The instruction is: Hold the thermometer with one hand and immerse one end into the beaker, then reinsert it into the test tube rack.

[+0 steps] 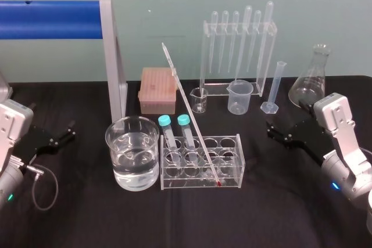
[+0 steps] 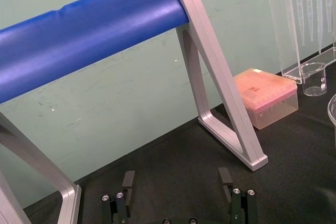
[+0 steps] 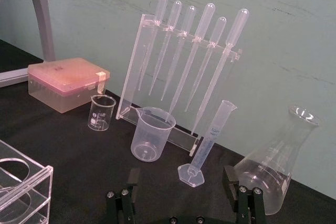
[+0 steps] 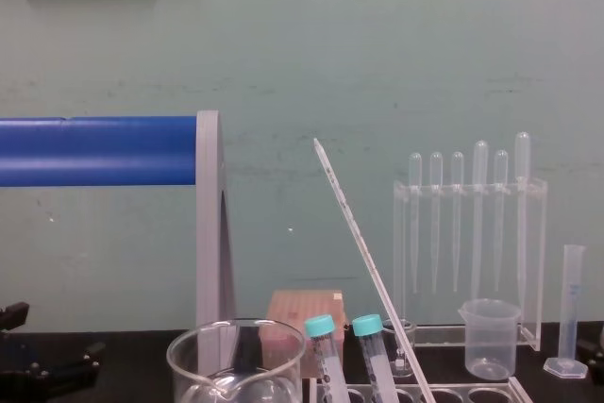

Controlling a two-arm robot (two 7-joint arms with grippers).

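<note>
The black table [image 1: 174, 219] is laid out for you. On it the water-filled beaker [image 1: 110, 137] stands just beside the left end of the test tube rack [image 1: 232, 166].

Your left gripper [image 1: 71, 132] rests low at the table's left side, well apart from the beaker. Its jaws are apart and hold nothing. Your right gripper [image 1: 272, 130] waits to the right of the rack, near it but not touching. Its jaws are also spread and empty.

The thermometer [image 1: 190, 111] stands in the rack, its red tip down near the front base. It leans back and to the left, with its top high above the two teal-capped tubes [image 1: 174, 137].

Nothing here shows the dip as done. Count the whole job as ahead of you: grasp the thermometer, lift it, dip one end in the beaker, and put it back in the rack.
</note>
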